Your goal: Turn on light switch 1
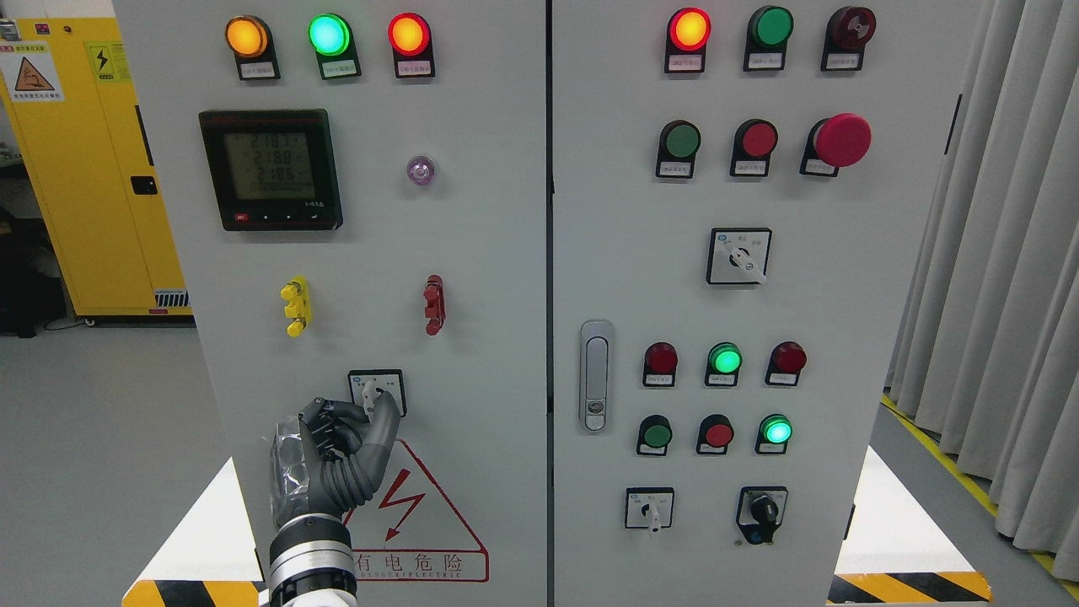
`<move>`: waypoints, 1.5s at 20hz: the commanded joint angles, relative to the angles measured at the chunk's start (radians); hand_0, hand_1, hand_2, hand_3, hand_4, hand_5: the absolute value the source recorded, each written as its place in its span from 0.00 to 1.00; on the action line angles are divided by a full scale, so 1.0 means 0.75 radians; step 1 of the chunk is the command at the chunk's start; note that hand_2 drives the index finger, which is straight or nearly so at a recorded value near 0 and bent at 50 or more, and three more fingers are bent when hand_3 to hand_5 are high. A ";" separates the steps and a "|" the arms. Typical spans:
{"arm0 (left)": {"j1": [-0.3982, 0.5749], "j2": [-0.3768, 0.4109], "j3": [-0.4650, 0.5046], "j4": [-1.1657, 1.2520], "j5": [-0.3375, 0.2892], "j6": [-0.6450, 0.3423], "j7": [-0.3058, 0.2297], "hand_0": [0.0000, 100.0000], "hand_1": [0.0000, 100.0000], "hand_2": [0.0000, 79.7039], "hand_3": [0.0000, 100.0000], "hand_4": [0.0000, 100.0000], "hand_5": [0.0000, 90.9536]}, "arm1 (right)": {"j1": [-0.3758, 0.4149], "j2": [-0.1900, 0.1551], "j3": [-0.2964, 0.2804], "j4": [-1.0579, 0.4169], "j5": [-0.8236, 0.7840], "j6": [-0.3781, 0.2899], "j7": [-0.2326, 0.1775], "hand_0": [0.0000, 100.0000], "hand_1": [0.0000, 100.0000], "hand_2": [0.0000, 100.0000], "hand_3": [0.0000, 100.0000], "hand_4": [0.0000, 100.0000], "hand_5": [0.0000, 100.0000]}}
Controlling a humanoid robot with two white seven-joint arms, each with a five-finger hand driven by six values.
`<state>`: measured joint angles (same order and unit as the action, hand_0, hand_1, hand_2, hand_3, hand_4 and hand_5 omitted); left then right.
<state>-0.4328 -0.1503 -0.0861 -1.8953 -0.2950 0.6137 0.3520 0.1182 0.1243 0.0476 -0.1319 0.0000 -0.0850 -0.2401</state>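
Observation:
Light switch 1 (376,391) is a small rotary selector with a white knob on a square plate, low on the left cabinet door. My left hand (375,409) comes up from the bottom edge and rests at the switch. Its thumb (388,415) stands on the right of the knob, and the curled fingers (335,419) close in from the left on the knob's lower end. The hand hides the lower part of the plate. My right arm does not show in the head view.
The grey cabinet (506,337) carries lit lamps on top, a meter (271,169), yellow (296,306) and red (434,304) terminals, and a door handle (596,375). The right door has pushbuttons and more selectors (738,255). There is a yellow locker (93,160) at the left and a curtain (1003,278) at the right.

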 commanded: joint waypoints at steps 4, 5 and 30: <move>-0.002 0.000 -0.002 0.011 0.001 -0.002 -0.001 0.53 0.63 0.82 0.97 0.92 0.95 | 0.000 0.000 0.000 0.000 -0.039 0.001 -0.001 0.00 0.50 0.04 0.00 0.00 0.00; -0.002 0.000 -0.002 0.011 0.001 -0.002 -0.001 0.54 0.63 0.82 0.97 0.92 0.95 | 0.000 0.000 0.000 0.000 -0.039 0.001 0.001 0.00 0.50 0.04 0.00 0.00 0.00; -0.006 0.000 -0.012 0.020 0.005 -0.002 0.001 0.65 0.57 0.83 0.98 0.92 0.95 | 0.000 0.000 0.000 0.000 -0.039 0.001 0.001 0.00 0.50 0.04 0.00 0.00 0.00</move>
<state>-0.4364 -0.1506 -0.0913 -1.8826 -0.2926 0.6126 0.3505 0.1180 0.1243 0.0476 -0.1319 0.0000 -0.0850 -0.2401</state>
